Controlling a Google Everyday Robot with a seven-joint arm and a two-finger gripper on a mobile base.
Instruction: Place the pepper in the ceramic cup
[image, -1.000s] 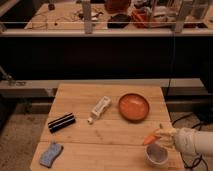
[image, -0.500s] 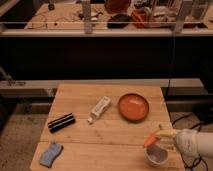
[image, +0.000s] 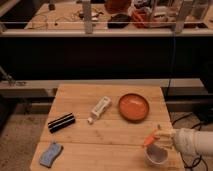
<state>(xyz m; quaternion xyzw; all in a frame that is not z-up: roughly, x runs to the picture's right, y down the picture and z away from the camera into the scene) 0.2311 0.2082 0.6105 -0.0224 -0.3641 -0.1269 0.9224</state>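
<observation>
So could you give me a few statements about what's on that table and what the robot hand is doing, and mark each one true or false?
1. The gripper holds the pepper just above the ceramic cup. True.
2. The pepper lies in the orange bowl. False: it is in the gripper, by the cup.
3. The white bottle lies left of the bowl. True.
4. The blue sponge sits at the table's far right corner. False: near left corner.
5. A black object lies left of the bottle. True.

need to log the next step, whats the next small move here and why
Probably lower a touch and release: the gripper holds the pepper just above the near-right ceramic cup, whose mouth looks unobstructed, so a short drop should land it inside.
</observation>
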